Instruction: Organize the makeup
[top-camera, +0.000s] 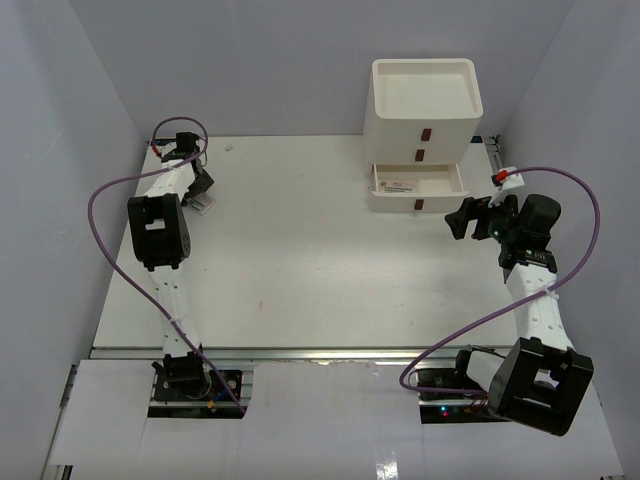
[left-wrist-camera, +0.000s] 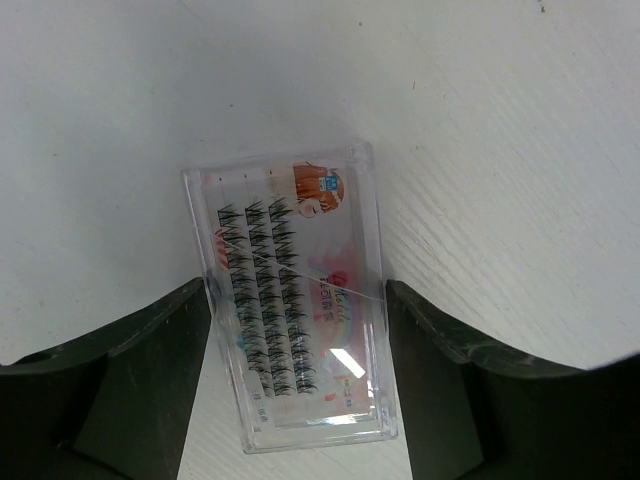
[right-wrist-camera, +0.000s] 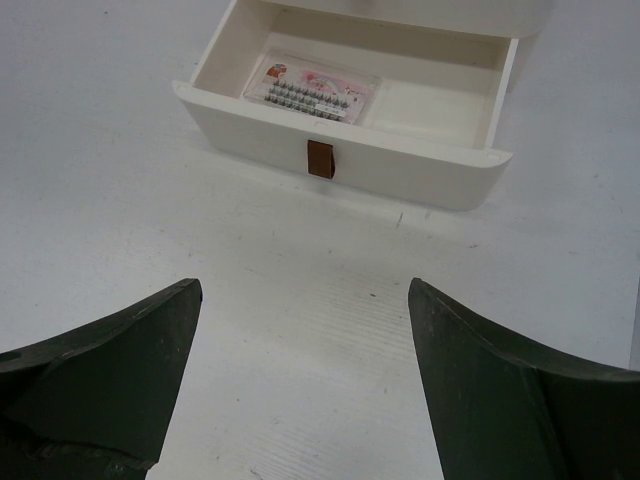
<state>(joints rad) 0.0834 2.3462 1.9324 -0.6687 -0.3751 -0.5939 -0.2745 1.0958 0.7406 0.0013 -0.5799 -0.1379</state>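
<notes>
Packets, two, one inside drawer

The drawer unit stands at the far right of the table, its lowest drawer pulled out toward the near side, with one packet lying in its left half. A second packet lies on the table at the far left, between the fingers of the left gripper, well apart from the unit
</notes>
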